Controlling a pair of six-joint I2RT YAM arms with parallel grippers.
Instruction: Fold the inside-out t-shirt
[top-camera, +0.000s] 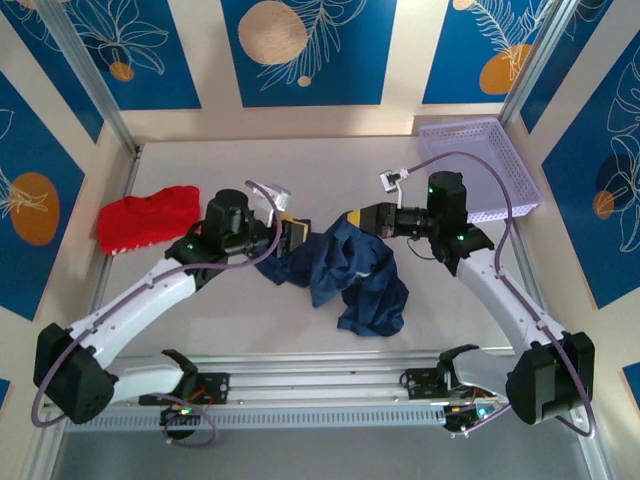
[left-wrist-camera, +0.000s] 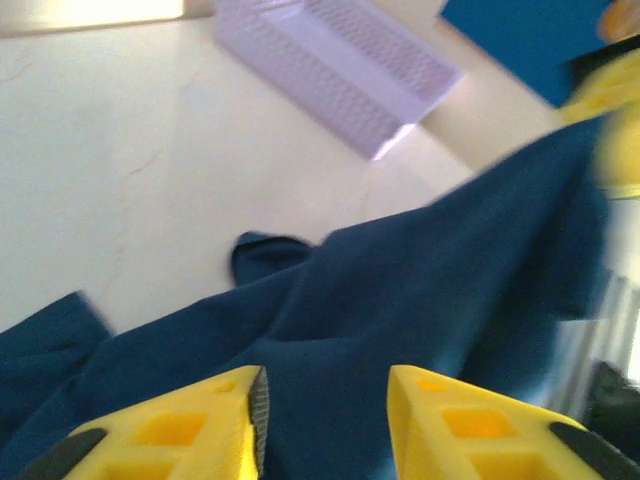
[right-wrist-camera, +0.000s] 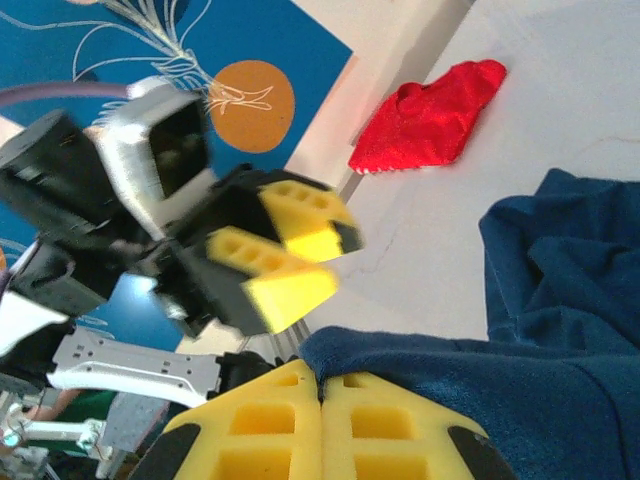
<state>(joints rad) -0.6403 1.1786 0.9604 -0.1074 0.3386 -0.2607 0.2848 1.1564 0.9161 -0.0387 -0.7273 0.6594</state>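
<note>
Right gripper (right-wrist-camera: 320, 378) pinches the navy t-shirt (top-camera: 352, 280) mid-table, left gripper (left-wrist-camera: 325, 390) jaws hang apart, empty. I'd grab a far hem, then stretch it flat.

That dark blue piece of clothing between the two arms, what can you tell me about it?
The navy t-shirt is soft, matte cloth, crumpled and not yet folded, lying mid-table between the arms. The right gripper is shut on one edge and holds it up, so the cloth slopes from there down to a heap. The left gripper, jaws apart, is close over the other side; whether it touches is unclear. The shirt lies apart from the red garment.
</note>
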